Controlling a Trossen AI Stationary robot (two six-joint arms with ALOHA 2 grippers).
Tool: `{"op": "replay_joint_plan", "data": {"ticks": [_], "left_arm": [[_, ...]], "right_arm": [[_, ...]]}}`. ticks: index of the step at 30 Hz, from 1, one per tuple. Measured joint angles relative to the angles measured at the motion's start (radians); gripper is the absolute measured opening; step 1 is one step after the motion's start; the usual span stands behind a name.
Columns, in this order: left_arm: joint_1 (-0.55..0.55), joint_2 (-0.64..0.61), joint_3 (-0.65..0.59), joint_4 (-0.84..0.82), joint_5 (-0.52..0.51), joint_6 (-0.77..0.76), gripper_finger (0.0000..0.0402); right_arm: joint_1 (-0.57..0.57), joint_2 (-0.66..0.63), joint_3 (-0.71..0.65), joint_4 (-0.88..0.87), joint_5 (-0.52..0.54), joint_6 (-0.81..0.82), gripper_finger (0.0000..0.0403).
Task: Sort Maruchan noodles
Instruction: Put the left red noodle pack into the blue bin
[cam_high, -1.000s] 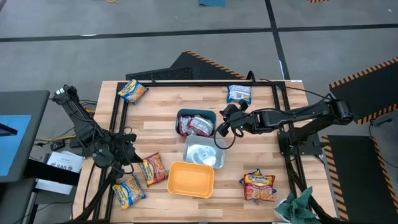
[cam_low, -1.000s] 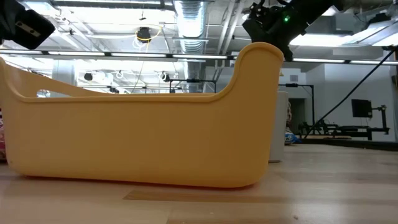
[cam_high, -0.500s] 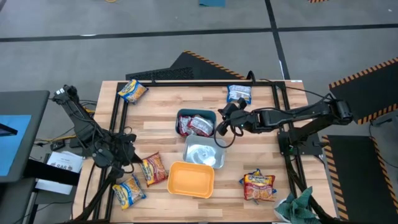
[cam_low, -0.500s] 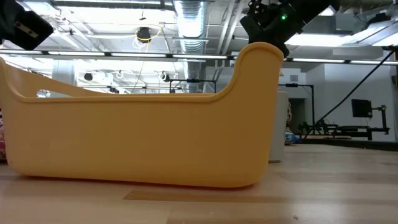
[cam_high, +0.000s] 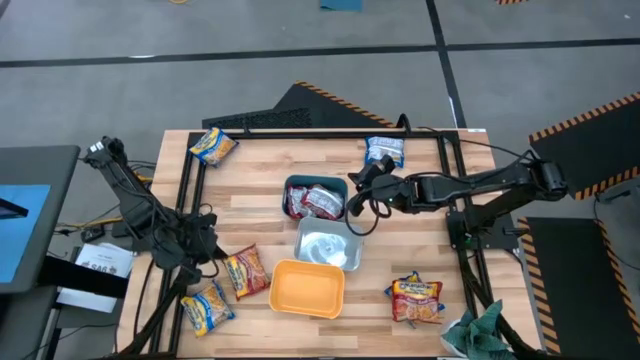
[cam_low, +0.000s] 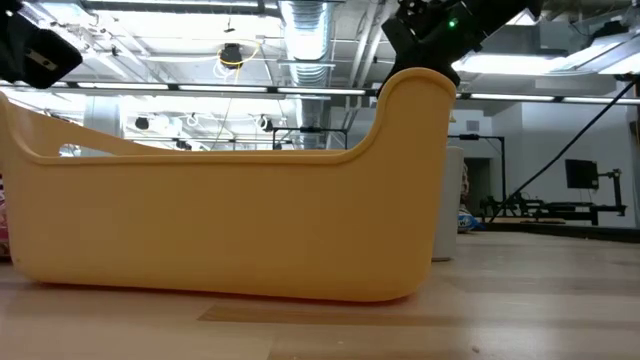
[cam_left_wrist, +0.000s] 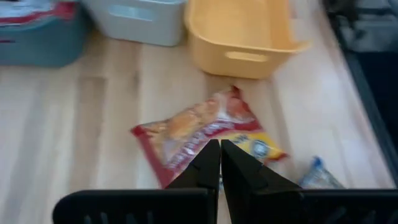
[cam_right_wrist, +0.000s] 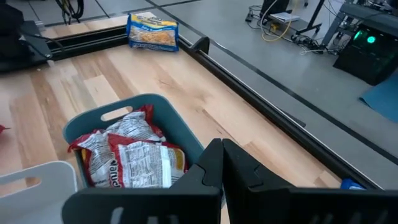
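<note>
Glossy film packets (cam_left_wrist: 205, 134) judged light, slippery, crushable | grip at crimped edge | left tool (cam_left_wrist: 219, 155) and right tool (cam_right_wrist: 222, 155) both shut, empty

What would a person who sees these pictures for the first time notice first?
Three tubs stand in a row at the table's middle: a teal tub holding red-silver noodle packets, a pale-blue tub, and an orange tub nearest the front edge. The right gripper, jaws shut, hangs beside the teal tub. More packets lie scattered on the wood, such as a blue-white packet at the back.
</note>
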Motion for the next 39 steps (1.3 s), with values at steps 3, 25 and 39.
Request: {"op": "replay_joint_plan", "data": {"ticks": [3, 25, 39], "left_arm": [[0.003, 0.017, 0.0, -0.037, -0.056, -0.05, 0.0], [0.183, 0.376, 0.0, 0.081, 0.182, -0.297, 0.0247], [0.307, 0.684, 0.008, 0.165, 0.228, -0.273, 0.0226]], "right_arm": [[-0.001, 0.0, 0.0, 0.006, 0.0, 0.001, 0.0021], [0.008, 0.0, 0.0, 0.029, 0.0, -0.01, 0.0021], [0.007, 0.0, 0.0, 0.029, 0.0, -0.015, 0.0021]]}}
